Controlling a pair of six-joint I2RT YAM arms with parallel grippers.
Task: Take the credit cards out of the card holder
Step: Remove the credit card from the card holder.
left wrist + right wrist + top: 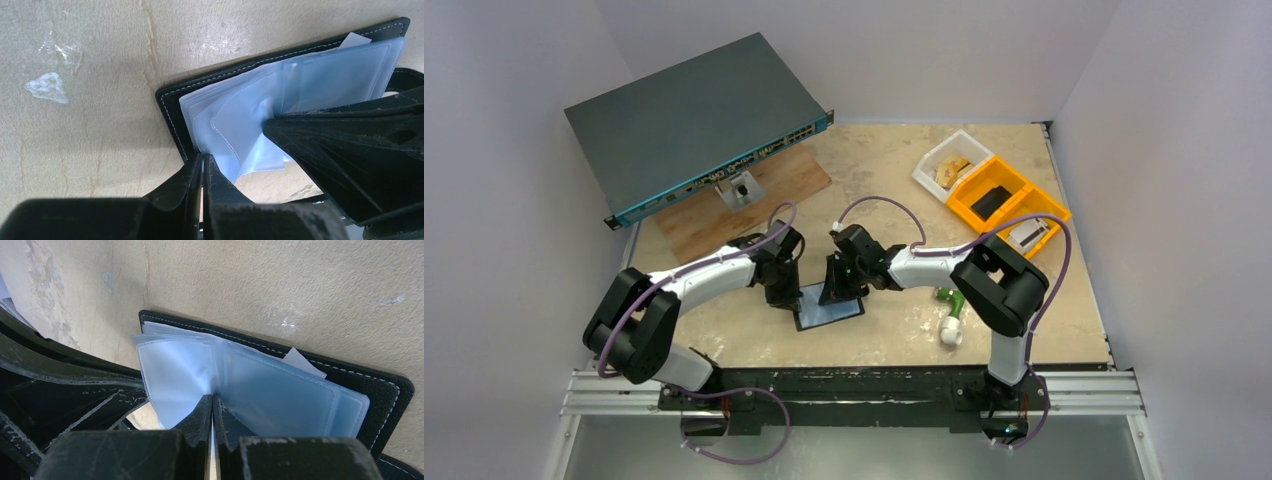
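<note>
The left gripper (202,167) is seen with its jaws closed together, the tips set at the near edge of the card holder (169,102); whether anything is nipped cannot be told. The card holder is laid open and flat on the table (894,170), between the two grippers, with the plastic sleeves (320,75) fanned inside it, pale blue and glossy. They are judged light, thin, springy and slippery, best taken by a free outer edge while the black cover is pinned. The right gripper (212,407) is likewise shut, its tips among the fanned sleeves
</note>
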